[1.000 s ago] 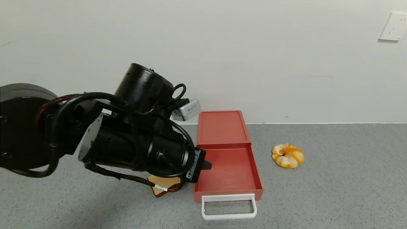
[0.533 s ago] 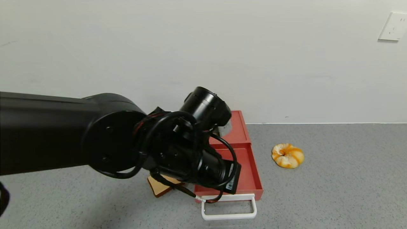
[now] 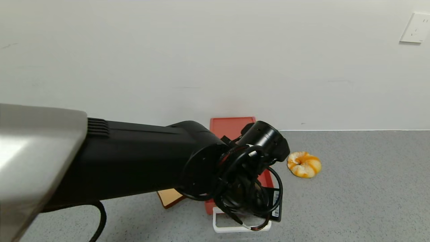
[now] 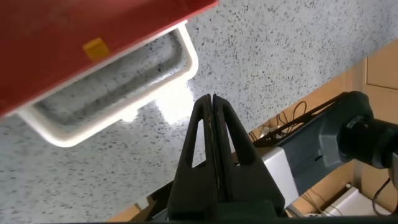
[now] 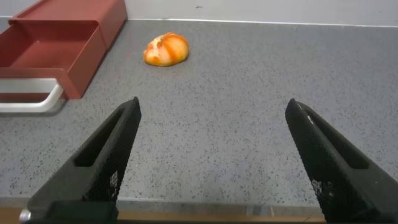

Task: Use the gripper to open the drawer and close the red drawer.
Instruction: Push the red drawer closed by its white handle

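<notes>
The left end effector hangs low over the near end of the drawer, its two pointed fingers pressed together and holding nothing. In the left wrist view the closed tips sit just beside the white loop handle, outside the loop and apart from it, above bare surface. The drawer's tray stands pulled out toward the robot, so the drawer's long axis runs from the wall straight toward the robot, with the handle at the near end. Judging from this, the closing push would have to travel along that axis toward the wall, and the tips lie on the robot's side of the handle, which suits such a push. The left arm is plainly the nearer one. The right end effector hovers well off to the right with its fingers spread wide apart and empty, seemingly idle.

The surface is grey and speckled, meeting a plain white wall with a socket plate. A bread roll lies right of the drawer, and a brown slice left of it
</notes>
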Controlling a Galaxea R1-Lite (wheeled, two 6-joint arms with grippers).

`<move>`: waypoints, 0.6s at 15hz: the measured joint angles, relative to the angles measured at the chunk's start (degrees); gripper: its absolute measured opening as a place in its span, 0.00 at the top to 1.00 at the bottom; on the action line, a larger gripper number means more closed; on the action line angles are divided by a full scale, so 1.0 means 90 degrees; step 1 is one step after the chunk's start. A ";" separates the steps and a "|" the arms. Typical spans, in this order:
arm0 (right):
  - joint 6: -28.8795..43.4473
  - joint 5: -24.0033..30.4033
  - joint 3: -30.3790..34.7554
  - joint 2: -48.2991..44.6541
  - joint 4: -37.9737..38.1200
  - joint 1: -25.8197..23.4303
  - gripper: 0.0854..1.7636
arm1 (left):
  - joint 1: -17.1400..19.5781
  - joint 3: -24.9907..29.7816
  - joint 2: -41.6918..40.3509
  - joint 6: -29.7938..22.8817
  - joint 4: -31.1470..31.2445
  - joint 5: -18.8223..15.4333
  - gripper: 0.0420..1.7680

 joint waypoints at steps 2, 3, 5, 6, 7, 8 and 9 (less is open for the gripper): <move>-0.0003 -0.0001 0.0000 0.0000 0.0000 0.0000 0.03 | -0.0095 -0.0108 0.0236 -0.0245 0.0004 0.0018 0.96; 0.0000 0.0000 0.0000 0.0000 0.0000 0.0000 0.03 | -0.0135 -0.0165 0.0348 -0.0364 0.0004 0.0020 0.96; -0.0003 0.0000 0.0000 0.0000 0.0000 0.0000 0.03 | -0.0177 -0.0289 0.0554 -0.0563 -0.0005 0.0030 0.96; 0.0000 0.0000 0.0000 0.0000 -0.0003 0.0000 0.03 | -0.0187 -0.0359 0.0649 -0.0622 -0.0003 0.0073 0.96; 0.0000 0.0000 0.0000 0.0000 -0.0003 0.0000 0.03 | -0.0190 -0.0432 0.0734 -0.0639 -0.0008 0.0187 0.96; 0.0000 0.0000 0.0000 0.0000 -0.0003 0.0000 0.03 | -0.0175 -0.0512 0.0811 -0.0658 -0.0008 0.0301 0.96; 0.0000 -0.0001 0.0000 0.0000 0.0000 0.0000 0.03 | -0.0160 -0.0573 0.0863 -0.0670 -0.0015 0.0336 0.96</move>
